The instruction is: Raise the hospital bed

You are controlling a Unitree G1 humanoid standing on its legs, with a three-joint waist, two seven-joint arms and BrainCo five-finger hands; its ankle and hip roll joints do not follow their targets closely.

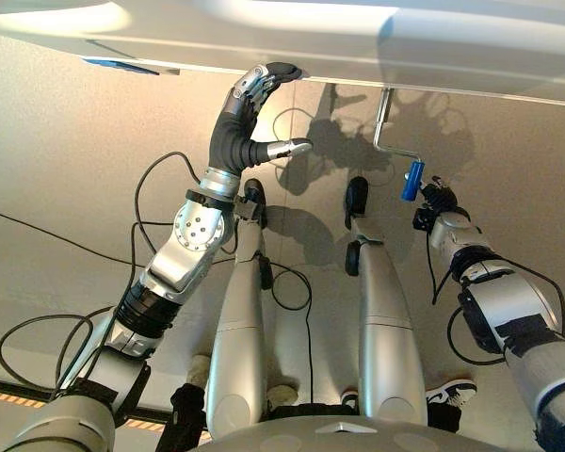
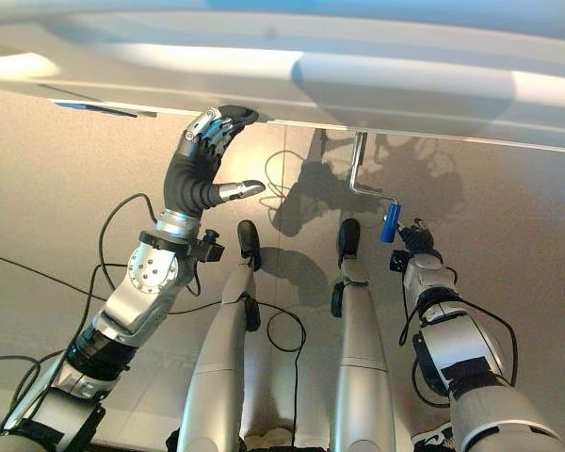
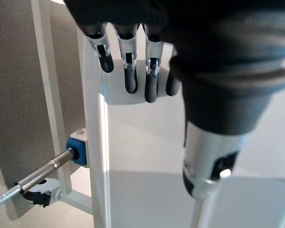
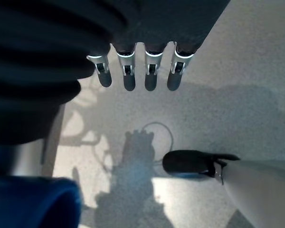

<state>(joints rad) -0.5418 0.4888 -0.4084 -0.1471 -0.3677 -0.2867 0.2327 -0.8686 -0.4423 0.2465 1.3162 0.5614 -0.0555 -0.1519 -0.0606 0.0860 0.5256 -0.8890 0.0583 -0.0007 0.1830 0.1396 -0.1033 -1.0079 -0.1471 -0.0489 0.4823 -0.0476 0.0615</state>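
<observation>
The hospital bed (image 1: pixel 292 42) is the big white thing up above the floor. Its crank (image 1: pixel 388 118) hangs under the bed edge, with a blue handle (image 1: pixel 412 179) at the end. The right robot hand (image 1: pixel 435 200) is just beside the blue handle, with fingers straight and apart, holding nothing. The left robot hand (image 1: pixel 259 85) rests its bent fingers on the bed edge, well apart from the crank. Next, the right one should wrap snugly around the blue handle, then turn it in slow, round circles.
</observation>
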